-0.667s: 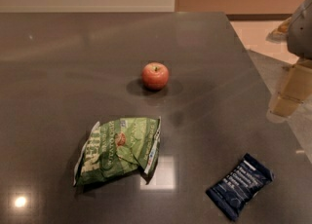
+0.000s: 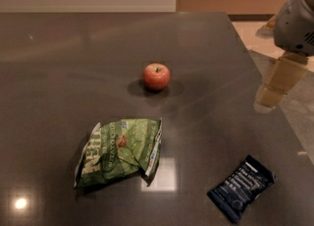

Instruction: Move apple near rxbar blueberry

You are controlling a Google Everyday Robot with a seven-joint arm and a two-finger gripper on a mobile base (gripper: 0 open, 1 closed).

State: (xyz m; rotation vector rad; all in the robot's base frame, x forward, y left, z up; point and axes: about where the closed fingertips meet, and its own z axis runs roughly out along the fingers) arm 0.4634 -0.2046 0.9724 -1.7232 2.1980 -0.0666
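Dark, glossy table (image 2: 54,68) fills the camera view. I see the apple (image 2: 156,76) resting upright near the table centre, stem up. The rxbar blueberry (image 2: 241,188) lies flat at the near right corner, well apart from the apple. A crumpled green bag (image 2: 120,150) lies at the near left, between neither. The gripper (image 2: 274,85) hangs over the table's right edge, apart from all three items; it appears tilted, and it is fully open.
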